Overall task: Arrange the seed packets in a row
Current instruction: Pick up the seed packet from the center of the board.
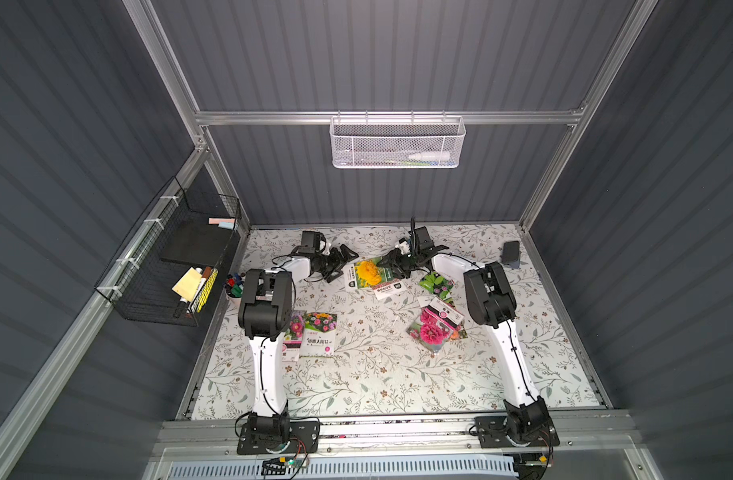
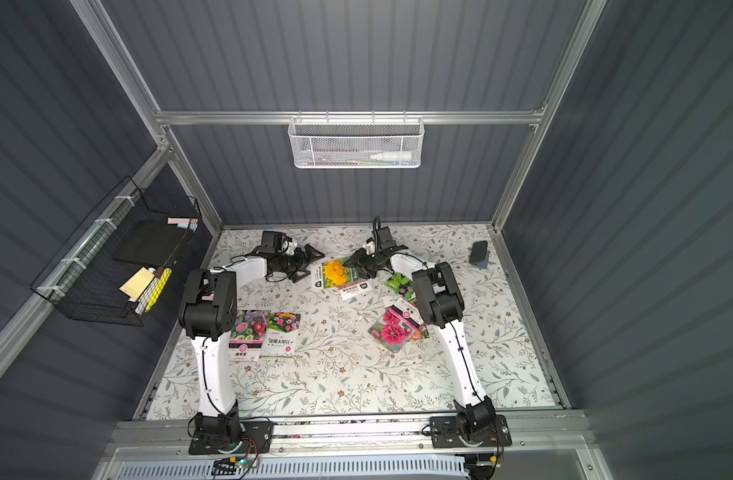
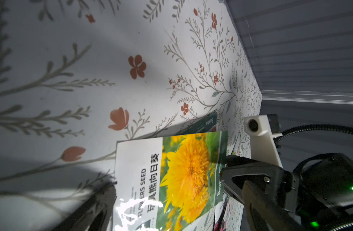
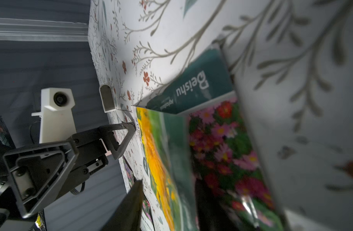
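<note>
Lying near the far middle of the floral table (image 1: 377,374), the sunflower packet (image 1: 364,272) is overlapping a mixed-flower packet (image 1: 387,287) beneath it. Its edge on the right arm's side is sitting raised off that lower one, as the right wrist view shows. The right gripper (image 1: 386,262) is straddling that raised edge, one finger above and one below (whether the jaws are actually pinching the foil I cannot tell). The left gripper (image 1: 343,262) is hovering just beside the packet's opposite edge, its jaws standing wide apart and holding nothing. Toward the right arm, a green-leaved packet (image 1: 436,283) is lying near the overlapped pair but apart from it. Closer to the front, several pink-flower packets (image 1: 433,328) are sitting in a loose, overlapping heap beside the right arm. Across the table, a purple-flower packet (image 2: 248,332) and a red-flower packet (image 2: 282,332) are lying side by side, edges touching, white label bands toward the front, with the left arm crossing over the first in a top view. Well apart from all of them, a dark slab (image 1: 511,251) is resting in the far right corner.
</note>
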